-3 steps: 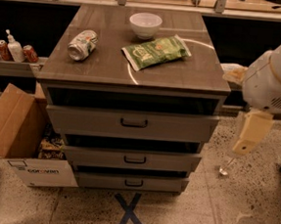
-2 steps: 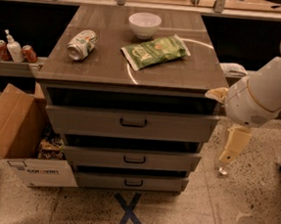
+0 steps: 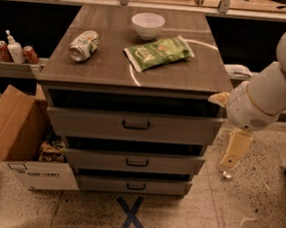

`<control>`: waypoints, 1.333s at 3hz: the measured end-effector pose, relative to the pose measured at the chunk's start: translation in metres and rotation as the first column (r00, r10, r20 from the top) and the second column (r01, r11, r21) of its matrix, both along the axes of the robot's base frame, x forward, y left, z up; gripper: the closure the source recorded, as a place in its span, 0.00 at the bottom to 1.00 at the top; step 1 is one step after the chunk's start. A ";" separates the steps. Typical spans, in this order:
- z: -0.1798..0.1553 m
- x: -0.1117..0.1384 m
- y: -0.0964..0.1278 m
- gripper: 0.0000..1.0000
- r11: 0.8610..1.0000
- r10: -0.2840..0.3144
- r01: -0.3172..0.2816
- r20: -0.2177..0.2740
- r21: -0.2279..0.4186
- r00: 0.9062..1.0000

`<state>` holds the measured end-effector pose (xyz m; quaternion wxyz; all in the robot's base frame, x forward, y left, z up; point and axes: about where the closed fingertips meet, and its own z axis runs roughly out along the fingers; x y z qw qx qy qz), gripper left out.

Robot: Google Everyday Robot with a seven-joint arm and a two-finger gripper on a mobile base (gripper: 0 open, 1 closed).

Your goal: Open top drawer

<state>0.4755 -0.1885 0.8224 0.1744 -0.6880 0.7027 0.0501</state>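
Observation:
The top drawer [image 3: 92, 123] is the widest grey front under the wooden cabinet top, with a small dark pull handle [image 3: 135, 125] at its middle. A dark gap shows between its front and the top. My gripper [image 3: 227, 169] hangs pointing down from the white arm [image 3: 270, 92], to the right of the cabinet, beside the right end of the middle drawer [image 3: 99, 158]. It is apart from the handle and touches no drawer. The bottom drawer [image 3: 102, 183] sits below.
On the cabinet top [image 3: 201, 76] lie a white bowl [image 3: 148, 25], a green snack bag [image 3: 158, 52] and a tipped can [image 3: 83, 45]. An open cardboard box [image 3: 11, 129] stands on the floor at the left. A blue tape X [image 3: 131, 217] marks the floor in front.
The arm has come down, and the gripper has moved down with it. The drawers have not moved.

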 end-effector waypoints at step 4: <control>-0.139 0.082 -0.035 0.00 0.996 -0.032 0.033 0.020 -0.084 0.999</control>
